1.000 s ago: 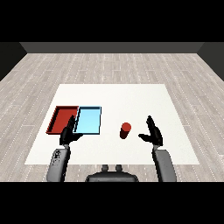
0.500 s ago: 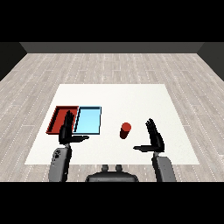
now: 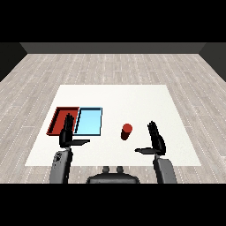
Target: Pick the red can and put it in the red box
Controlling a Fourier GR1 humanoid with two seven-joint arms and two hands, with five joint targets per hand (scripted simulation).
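Right hand (image 3: 156,141) moved back; red tray (image 3: 58,121) holds nothing.

Left hand (image 3: 67,134) raised above grey left forearm, fingers (image 3: 68,122) straight, pointing up and forward, thumb stuck out toward right. Right hand (image 3: 155,142) likewise upright, fingers straight, thumb jutting left. Both hands hold nothing, well apart.

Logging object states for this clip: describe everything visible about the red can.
The red can is a small, plain red cylinder with a slightly darker side, standing upright on the white table. It sits right of the light blue tray and left of the right hand. Nothing touches it except the table; neither hand holds it.
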